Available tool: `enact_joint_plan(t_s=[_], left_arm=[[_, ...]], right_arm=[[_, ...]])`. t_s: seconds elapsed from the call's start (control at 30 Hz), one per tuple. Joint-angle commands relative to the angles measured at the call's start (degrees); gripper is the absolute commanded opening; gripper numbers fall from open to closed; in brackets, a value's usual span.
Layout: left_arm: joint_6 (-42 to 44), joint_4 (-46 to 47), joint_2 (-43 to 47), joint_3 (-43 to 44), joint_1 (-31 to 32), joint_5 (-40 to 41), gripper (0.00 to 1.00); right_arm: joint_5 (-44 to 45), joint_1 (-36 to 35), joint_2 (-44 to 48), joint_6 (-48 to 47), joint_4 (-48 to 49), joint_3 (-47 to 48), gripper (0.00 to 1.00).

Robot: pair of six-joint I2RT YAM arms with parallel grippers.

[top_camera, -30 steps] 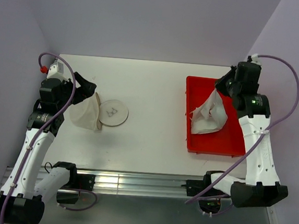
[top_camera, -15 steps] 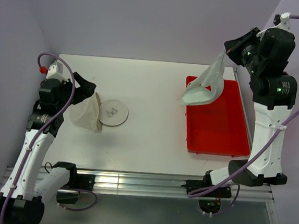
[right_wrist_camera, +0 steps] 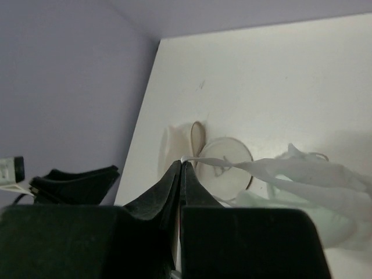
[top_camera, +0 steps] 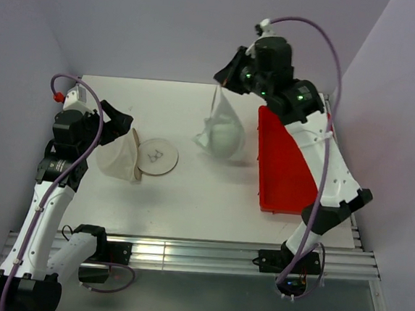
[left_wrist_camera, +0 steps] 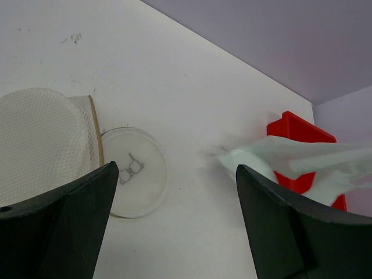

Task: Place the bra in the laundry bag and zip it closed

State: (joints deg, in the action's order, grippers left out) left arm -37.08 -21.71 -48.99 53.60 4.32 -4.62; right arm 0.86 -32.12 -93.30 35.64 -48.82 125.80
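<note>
Over the table (top_camera: 189, 194) between the tray (top_camera: 292, 185) and the laundry bag (top_camera: 120, 156), the bra (top_camera: 222, 133) dangles limp and evidently light from the right gripper (top_camera: 218, 86) — pinched on one thin, likely slippery strap — while the left gripper (left_wrist_camera: 177, 171) stands wide open.

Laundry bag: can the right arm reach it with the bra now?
Probably yes: the right claw holds the bra over the table, and nothing stands between it and the laundry bag; only the left claw sits at the bag.
</note>
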Motion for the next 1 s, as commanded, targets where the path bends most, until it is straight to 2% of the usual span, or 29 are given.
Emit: enact_joint_plan(t_s=[0.0,0.17,0.33,0.63,0.73,0.77,0.83,0.87,0.9,0.97], left_arm=[[0.5,1.8,0.8,-0.2,0.1,0.8,0.9],[0.5,1.8,0.7,-0.3,0.1,1.3,0.9],[0.1,2.2,0.5,-0.3,0.1,0.8,0.9],[-0.8,2.7,-1.8,-0.3,0.1,0.1,0.89],[-1.2,2.6,-2.6,-0.3,0.1,-0.3,0.88],[-1.2,2.6,-2.8,-0.3,0.1,-0.5,0.88],[-1.9,2.8,-2.8,-1.1,0.1,-0.5,0.89],[-2.0,2.8,-2.8,-1.4,0.1,-0.6,0.89],[-2.9,3.1,-2.9,-1.7,0.1,-0.9,0.89],[-3.9,3.5,-3.2,-2.9,0.2,-2.0,0.89]], right_arm=[[-2.8,-4.3,-1.8,-0.4,6.4,-2.1,0.0],[-3.1,-7.3,-3.6,-2.8,8.4,-5.0,0.0],[-2.0,-7.2,1.0,-5.2,12.2,-16.1,0.0],[-6.8,-6.3,-5.7,-9.5,10.0,-9.3,0.0],[-2.0,-6.0,-6.8,-10.2,6.8,-9.3,0.0],[-1.0,-6.1,-6.5,-10.9,6.3,-10.5,0.0],[-4.3,-6.5,-2.7,-12.7,10.8,-15.7,0.0],[-6.5,-6.7,-1.3,-13.0,13.1,-22.0,0.0],[-7.0,-7.7,0.0,-13.1,15.7,-24.7,0.03],[-5.7,-8.5,2.6,-13.2,16.1,-30.4,0.03]])
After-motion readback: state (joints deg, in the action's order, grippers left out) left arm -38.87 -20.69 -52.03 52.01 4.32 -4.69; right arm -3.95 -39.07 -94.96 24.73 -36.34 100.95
